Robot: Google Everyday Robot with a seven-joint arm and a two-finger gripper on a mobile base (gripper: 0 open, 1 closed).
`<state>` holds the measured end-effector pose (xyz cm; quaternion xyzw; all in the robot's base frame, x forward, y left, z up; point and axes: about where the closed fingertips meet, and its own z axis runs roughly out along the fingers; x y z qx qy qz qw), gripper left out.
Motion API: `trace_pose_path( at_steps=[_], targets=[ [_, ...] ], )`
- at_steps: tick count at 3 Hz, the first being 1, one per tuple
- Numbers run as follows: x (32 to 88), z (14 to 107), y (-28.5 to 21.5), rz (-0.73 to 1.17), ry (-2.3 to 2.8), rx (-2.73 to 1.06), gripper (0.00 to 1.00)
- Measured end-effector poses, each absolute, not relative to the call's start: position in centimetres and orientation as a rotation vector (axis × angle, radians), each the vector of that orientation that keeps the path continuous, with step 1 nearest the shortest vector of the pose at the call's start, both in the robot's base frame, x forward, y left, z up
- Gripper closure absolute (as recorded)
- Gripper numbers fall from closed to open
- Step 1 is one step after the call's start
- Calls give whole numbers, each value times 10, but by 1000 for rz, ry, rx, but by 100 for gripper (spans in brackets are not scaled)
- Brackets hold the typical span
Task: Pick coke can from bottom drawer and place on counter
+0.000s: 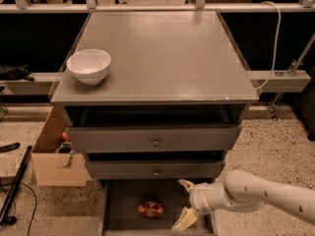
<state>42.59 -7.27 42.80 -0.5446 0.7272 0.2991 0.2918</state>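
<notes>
The coke can lies on its side on the dark floor of the open bottom drawer, near the middle. My gripper hovers over the drawer's right part, to the right of the can and apart from it. Its two cream fingers are spread open and hold nothing. The white arm runs in from the lower right. The counter is the grey cabinet top above.
A white bowl stands on the counter's front left. Two grey drawers with round knobs are pulled out slightly above the bottom drawer. A cardboard box stands on the floor to the left of the cabinet. A dark pole lies at far left.
</notes>
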Motion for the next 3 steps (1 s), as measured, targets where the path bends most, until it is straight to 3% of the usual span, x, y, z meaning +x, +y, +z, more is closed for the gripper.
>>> trace_pose_path(
  at_steps=[3],
  targets=[
    [446,303,-78,880,1832,-1417,0]
  ],
)
